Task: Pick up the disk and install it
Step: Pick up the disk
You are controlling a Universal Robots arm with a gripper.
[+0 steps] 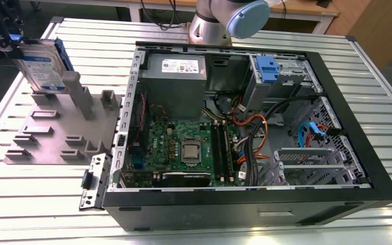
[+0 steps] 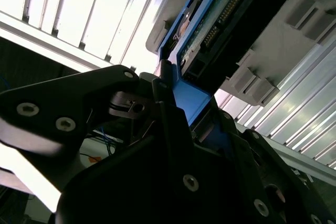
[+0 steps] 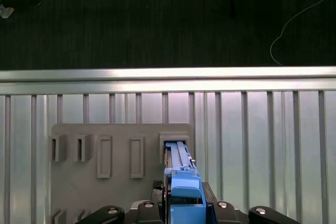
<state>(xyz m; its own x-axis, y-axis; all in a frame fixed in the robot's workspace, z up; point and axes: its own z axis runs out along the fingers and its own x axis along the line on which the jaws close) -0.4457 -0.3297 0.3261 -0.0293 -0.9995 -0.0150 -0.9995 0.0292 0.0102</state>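
While the disk [image 1: 43, 69] stands upright in the grey rack's [image 1: 46, 140] slot beside the open case [image 1: 216, 204], the tool [image 2: 191, 106] grips its blue end, so pick-up is in hand, and freeing it seems to call for a straight pull along the slot.

- The tool [image 1: 10, 45] is clamping the disk [image 1: 43, 69], which is standing upright at the fixture's [image 1: 46, 148] far end, at the exterior view's left.
- A tall post [image 1: 80, 99] is crowding the disk just beside it.
- A bare tabletop [image 1: 32, 194] strip is lying near the fixture.
- The computer case [image 1: 359, 189] is lying open on top.
- Cables [image 1: 250, 127] are crossing its middle, beside the far drive bay [image 1: 281, 71].
- The arm's base [image 1: 210, 25] is blocking the far edge.
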